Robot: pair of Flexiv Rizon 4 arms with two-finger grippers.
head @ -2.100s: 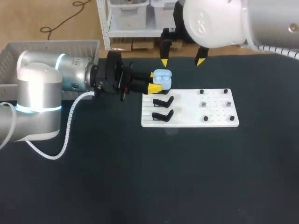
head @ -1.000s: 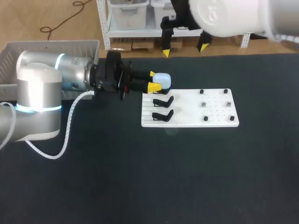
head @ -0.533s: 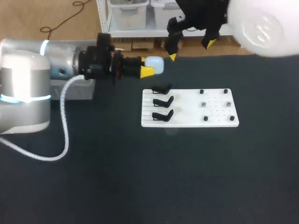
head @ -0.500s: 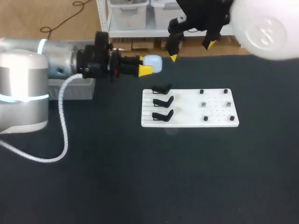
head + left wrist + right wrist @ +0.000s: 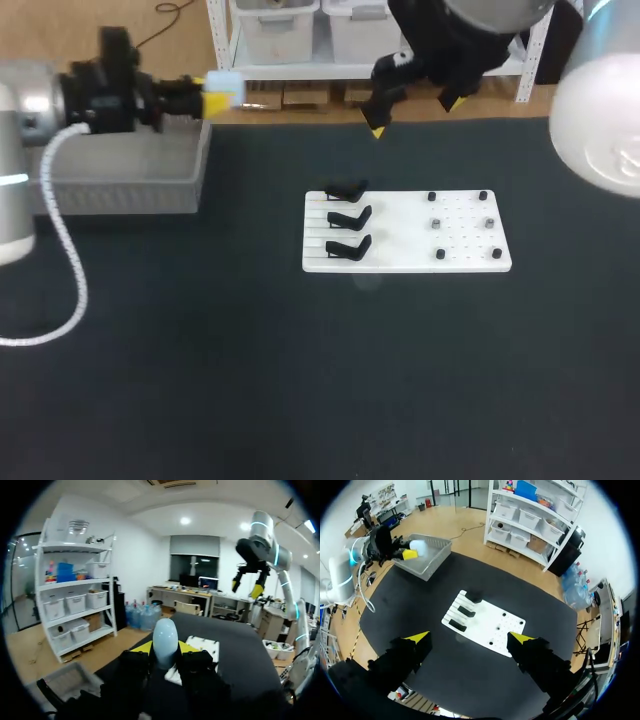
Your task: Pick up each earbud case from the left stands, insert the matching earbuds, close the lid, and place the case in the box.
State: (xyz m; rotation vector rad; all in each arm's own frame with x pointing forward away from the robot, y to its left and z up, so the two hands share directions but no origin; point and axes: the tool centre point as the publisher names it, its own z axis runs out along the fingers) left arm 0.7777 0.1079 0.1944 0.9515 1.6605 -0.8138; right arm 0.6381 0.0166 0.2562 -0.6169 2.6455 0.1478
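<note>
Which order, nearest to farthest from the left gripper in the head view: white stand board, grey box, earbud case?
1. earbud case, clamped between the left gripper's fingers.
2. grey box, close beside the gripper at the table's left side.
3. white stand board, out on the table, well to the right.

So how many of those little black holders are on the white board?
3, in a column at the left end of the white board: far holder, middle holder, near holder. All are empty; none looks hidden.
</note>
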